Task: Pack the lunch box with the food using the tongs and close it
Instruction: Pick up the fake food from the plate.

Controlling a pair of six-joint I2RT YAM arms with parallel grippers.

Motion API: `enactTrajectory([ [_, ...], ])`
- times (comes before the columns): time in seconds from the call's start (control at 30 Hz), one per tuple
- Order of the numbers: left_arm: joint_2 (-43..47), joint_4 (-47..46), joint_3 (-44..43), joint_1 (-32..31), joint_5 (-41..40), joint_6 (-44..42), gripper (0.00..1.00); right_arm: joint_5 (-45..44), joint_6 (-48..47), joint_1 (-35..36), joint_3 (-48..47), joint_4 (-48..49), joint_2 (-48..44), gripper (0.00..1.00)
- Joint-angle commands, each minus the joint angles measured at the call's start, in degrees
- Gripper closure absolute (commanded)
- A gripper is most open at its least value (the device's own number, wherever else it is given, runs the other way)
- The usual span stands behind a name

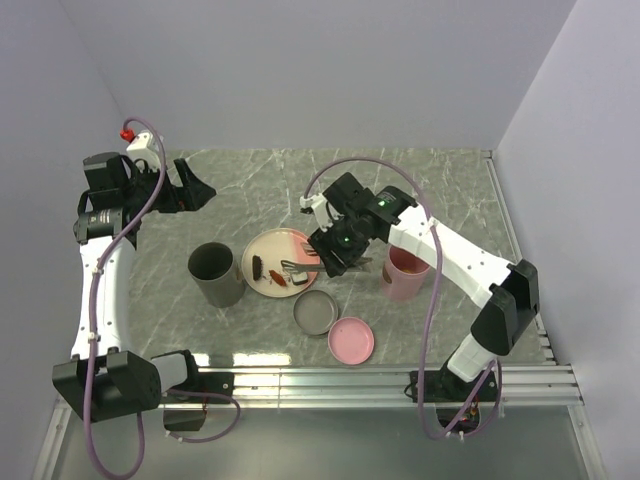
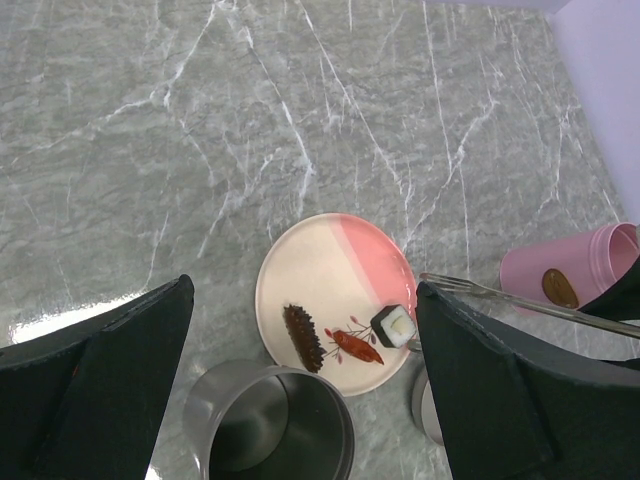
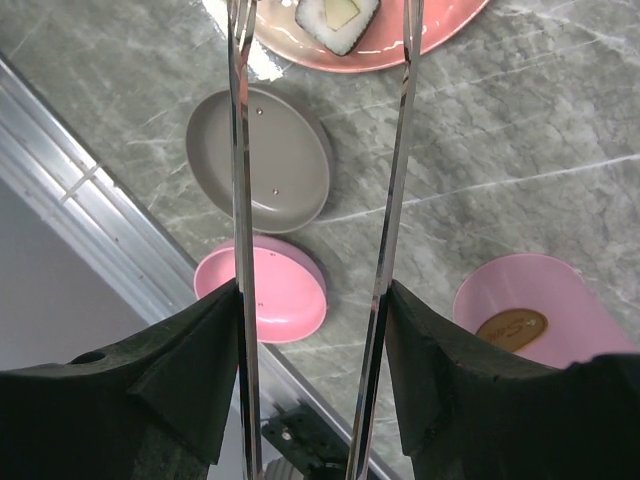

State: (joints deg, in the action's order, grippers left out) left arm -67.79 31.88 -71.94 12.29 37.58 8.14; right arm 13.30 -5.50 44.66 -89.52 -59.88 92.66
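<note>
The silver tongs [image 3: 238, 180] run up between the fingers of my right gripper [image 3: 312, 300], which is part open, holding their two arms. Their tips straddle a pale-and-dark square food piece [image 3: 338, 18] on the cream-and-pink plate [image 1: 290, 243]. A dark brown piece [image 2: 303, 338] and a reddish piece [image 2: 357, 346] lie beside it. A round orange piece [image 3: 511, 329] sits inside the pink lunch box container [image 1: 405, 275]. My left gripper [image 1: 190, 190] hovers open far to the left, holding nothing.
A grey cylindrical container [image 1: 215, 275] stands left of the plate. A grey lid [image 1: 316, 312] and a pink lid [image 1: 351, 340] lie in front of the plate, near the metal rail [image 1: 400, 380] at the table's near edge.
</note>
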Motion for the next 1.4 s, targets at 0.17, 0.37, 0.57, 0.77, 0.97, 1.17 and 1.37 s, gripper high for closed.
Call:
enactTrajectory([
  [0.17,2.1,-2.3,0.8,-0.2,-0.3,-0.5,0.01,-5.5,3.6,1.9,1.6,3.2,1.6,0.37],
  [0.37,2.0,-2.9,1.3,-0.3,-0.1,-0.3,0.01,-3.5,4.3,2.0,1.4,3.3,3.2,0.36],
  [0.57,2.0,-3.1,1.5,-0.2,-0.1,-0.3,0.01,-3.5,4.4,2.2,1.5,3.4,4.5,0.36],
  [0.77,2.1,-3.2,1.7,-0.2,-0.1,-0.7,0.01,-3.5,4.2,2.5,0.9,3.2,6.0,0.37],
  [0.97,2.4,-3.0,1.5,-0.2,0.2,-1.5,0.01,-4.2,4.1,3.4,0.7,3.2,7.1,0.4],
  [1.17,2.6,-3.1,1.6,-0.2,-0.1,-1.6,0.01,-4.2,4.0,3.9,0.6,2.9,7.5,0.43],
  [1.37,2.8,-2.9,1.5,-0.2,-0.2,-1.9,0.01,-4.5,3.8,3.9,-0.4,2.5,7.4,0.52],
])
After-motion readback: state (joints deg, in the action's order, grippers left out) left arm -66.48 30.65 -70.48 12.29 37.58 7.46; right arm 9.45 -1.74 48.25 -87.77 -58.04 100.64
